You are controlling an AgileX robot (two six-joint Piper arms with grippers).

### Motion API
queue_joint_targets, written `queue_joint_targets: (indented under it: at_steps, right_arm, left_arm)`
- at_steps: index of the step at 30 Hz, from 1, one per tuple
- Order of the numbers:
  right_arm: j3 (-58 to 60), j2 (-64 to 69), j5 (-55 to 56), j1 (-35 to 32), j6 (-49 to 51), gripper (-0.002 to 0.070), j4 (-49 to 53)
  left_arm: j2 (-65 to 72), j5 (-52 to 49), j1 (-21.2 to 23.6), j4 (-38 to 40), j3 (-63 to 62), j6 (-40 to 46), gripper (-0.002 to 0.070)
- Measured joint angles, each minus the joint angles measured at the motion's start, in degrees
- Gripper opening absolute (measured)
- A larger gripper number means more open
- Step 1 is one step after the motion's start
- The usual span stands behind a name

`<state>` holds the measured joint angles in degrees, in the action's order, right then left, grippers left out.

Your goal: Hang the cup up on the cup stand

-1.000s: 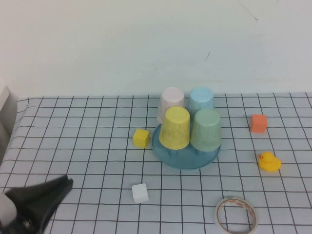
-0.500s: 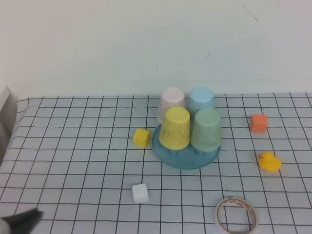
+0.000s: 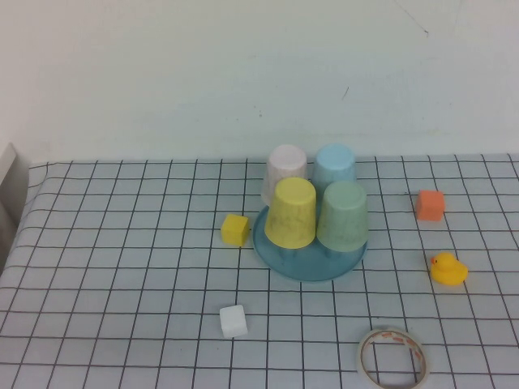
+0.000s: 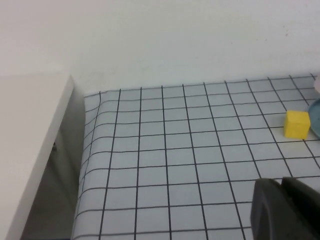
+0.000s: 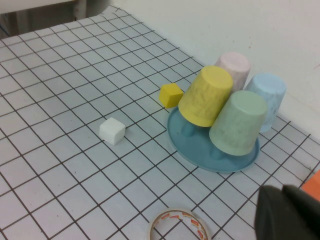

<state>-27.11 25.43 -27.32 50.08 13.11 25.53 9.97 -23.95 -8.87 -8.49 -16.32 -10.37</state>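
Nearest the robot, the tape roll [image 3: 392, 358] lies flat at the right front edge of the table [image 3: 122, 267], and a white cube [image 3: 233, 321] sits left of it, a little farther in.

The left gripper [image 4: 285, 207] does not show in the high view. Its own camera catches only its dark tips, pressed together with nothing between them, hanging over the bare left part of the table. The right gripper [image 5: 287, 212] also does not show in the high view. Its camera shows its dark tips closed and empty, high above the table.

Farther in, the rubber duck [image 3: 448, 268] sits at the right. The cup stand [image 3: 308, 258] stands at the middle of the table, with a yellow cube [image 3: 234, 229] just left of it.

The cup [image 3: 342, 214] is upside down over a peg at the near right of the stand, beside a yellow cup [image 3: 291, 212]. A pink cup [image 3: 285, 170] and a blue cup [image 3: 334, 167] stand behind those 2. All 4 cups appear seated on pegs, so the hanging looks done.

What remains, as I judge it, is to keep both arms clear, well apart from the stand, so that nothing knocks a cup off. An orange cube [image 3: 430, 204] lies far right.
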Motion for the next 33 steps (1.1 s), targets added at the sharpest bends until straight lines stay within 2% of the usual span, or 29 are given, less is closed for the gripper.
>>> queue_joint_targets:
  at_steps: [4, 12, 18, 20, 24, 33]
  right_arm:
    - [0.0, 0.0, 0.0, 0.0, 0.0, -0.0001, 0.0]
    - [0.0, 0.0, -0.1, 0.0, 0.0, -0.0001, 0.0]
    - [0.0, 0.0, -0.1, 0.0, 0.0, -0.0001, 0.0]
    - [0.0, 0.0, -0.1, 0.0, 0.0, -0.0001, 0.0]
    - [0.0, 0.0, -0.21, 0.0, 0.0, -0.0001, 0.0]
    - [0.0, 0.0, -0.21, 0.0, 0.0, -0.0001, 0.0]
  left_arm:
    - [-2.3, -0.39, 2.13, 3.67, 2.25, 1.57, 0.0]
    - [-2.36, -0.77, 2.3, 5.21, 5.66, 2.21, 0.0]
    - [-4.42, 7.72, 2.3, 5.31, 13.78, 2.77, 0.0]
    - [-5.82, 9.68, 2.3, 6.13, 16.48, 4.19, 0.0]
    - [-10.21, 6.56, 2.3, 8.49, 17.34, 6.88, 0.0]
    - [-10.72, 6.24, 3.46, 11.43, 17.34, 16.82, 0.0]
